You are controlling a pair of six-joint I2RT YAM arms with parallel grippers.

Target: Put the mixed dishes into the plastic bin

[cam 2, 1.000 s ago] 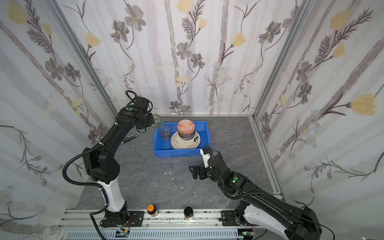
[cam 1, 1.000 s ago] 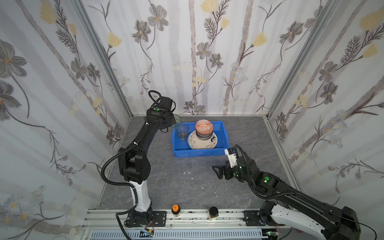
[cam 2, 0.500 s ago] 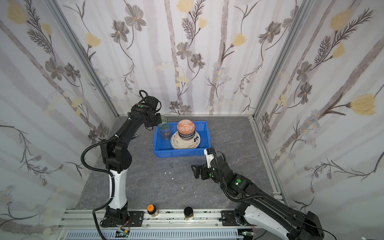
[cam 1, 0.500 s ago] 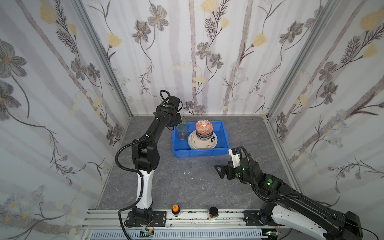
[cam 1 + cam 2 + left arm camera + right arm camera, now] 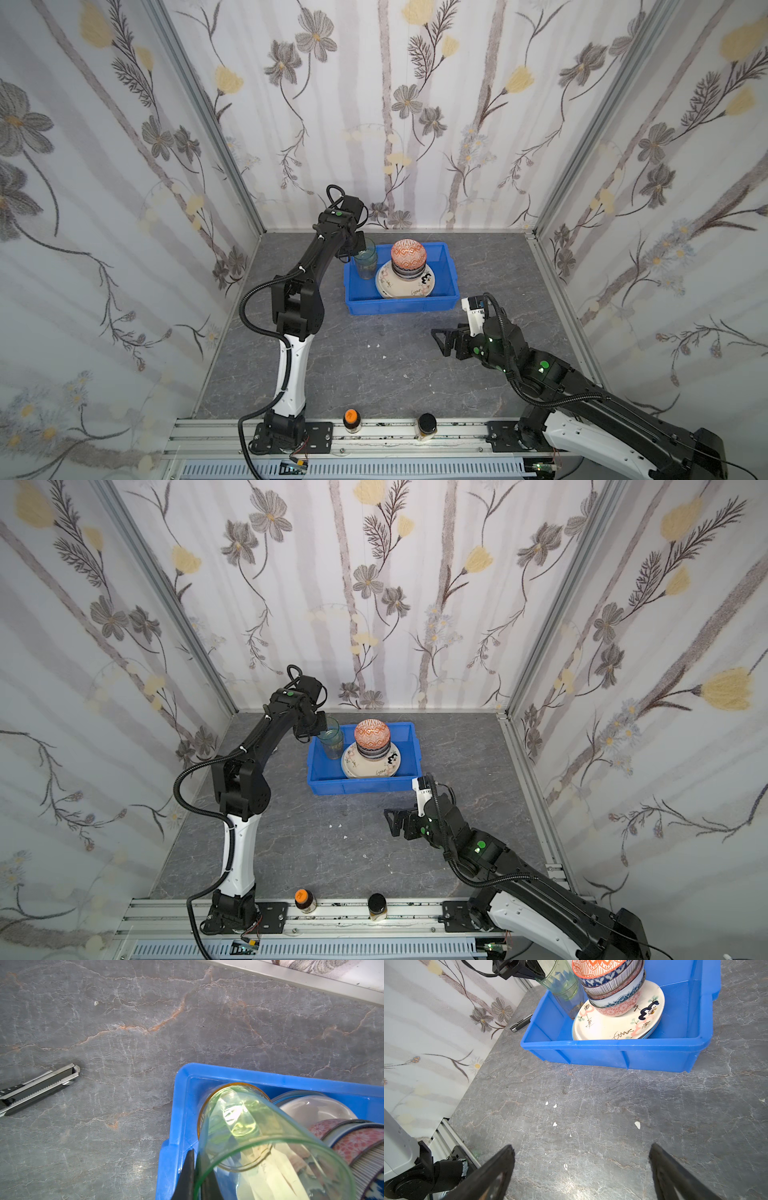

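Observation:
The blue plastic bin (image 5: pixel 399 309) (image 5: pixel 361 787) holds a stack of plates (image 5: pixel 409 286) with nested bowls on it, an orange-patterned bowl (image 5: pixel 408 254) on top. My left gripper (image 5: pixel 358 248) (image 5: pixel 197 1159) is shut on the rim of a green glass tumbler (image 5: pixel 365 259) (image 5: pixel 259 1136) at the bin's back left corner. The tumbler's lower part sits inside an amber tumbler (image 5: pixel 202 1113) that stands in the bin. My right gripper (image 5: pixel 442 340) (image 5: pixel 581 1153) hovers open and empty over the bare table in front of the bin.
A black utility knife (image 5: pixel 39 1086) (image 5: pixel 521 1022) lies on the table left of the bin, near the wall. Two small jars, one with an orange lid (image 5: pixel 351 419) and one with a black lid (image 5: pixel 427 424), stand on the front rail. White crumbs dot the grey table.
My left gripper carried the green tumbler rightward from beside the bin to over the amber tumbler and lowered it in. The right gripper drifted slightly right, still open.

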